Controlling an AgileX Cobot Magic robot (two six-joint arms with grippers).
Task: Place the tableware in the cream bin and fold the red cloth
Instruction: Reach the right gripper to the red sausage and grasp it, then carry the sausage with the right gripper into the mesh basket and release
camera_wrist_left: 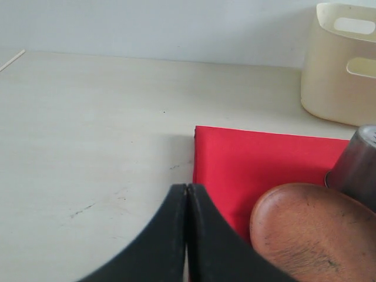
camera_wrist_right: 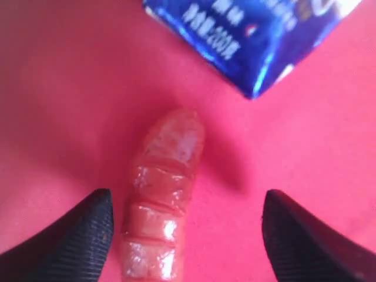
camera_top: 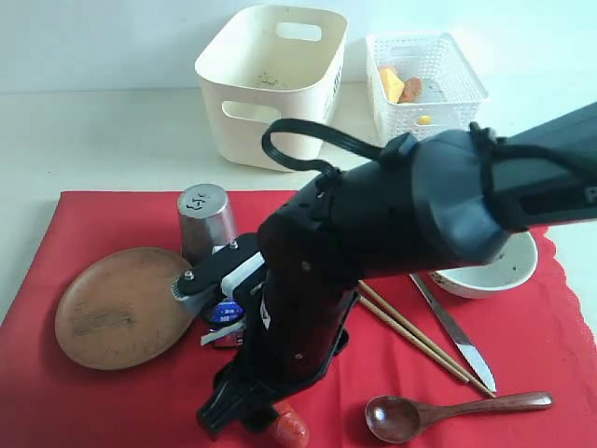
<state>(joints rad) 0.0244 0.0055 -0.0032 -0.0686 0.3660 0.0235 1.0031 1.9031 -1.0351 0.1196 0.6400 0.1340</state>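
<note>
The red cloth (camera_top: 84,401) lies flat and carries a round wooden plate (camera_top: 121,306), an upturned steel cup (camera_top: 207,221), a pale bowl (camera_top: 490,266), chopsticks (camera_top: 420,336), a steel knife (camera_top: 454,331) and a dark wooden spoon (camera_top: 448,411). The cream bin (camera_top: 270,84) stands behind the cloth. My right arm (camera_top: 373,224) reaches across to the cloth's front. Its gripper (camera_wrist_right: 187,200) is open, with a sausage (camera_wrist_right: 161,194) lying between the fingers, nearer one of them. My left gripper (camera_wrist_left: 187,194) is shut and empty, by the cloth's corner (camera_wrist_left: 247,158) and the plate (camera_wrist_left: 311,235).
A white mesh basket (camera_top: 424,84) holding food pieces stands right of the cream bin. A small blue milk carton (camera_wrist_right: 258,35) lies on the cloth just beyond the sausage, partly under my right arm. Bare pale tabletop (camera_wrist_left: 88,129) spreads left of the cloth.
</note>
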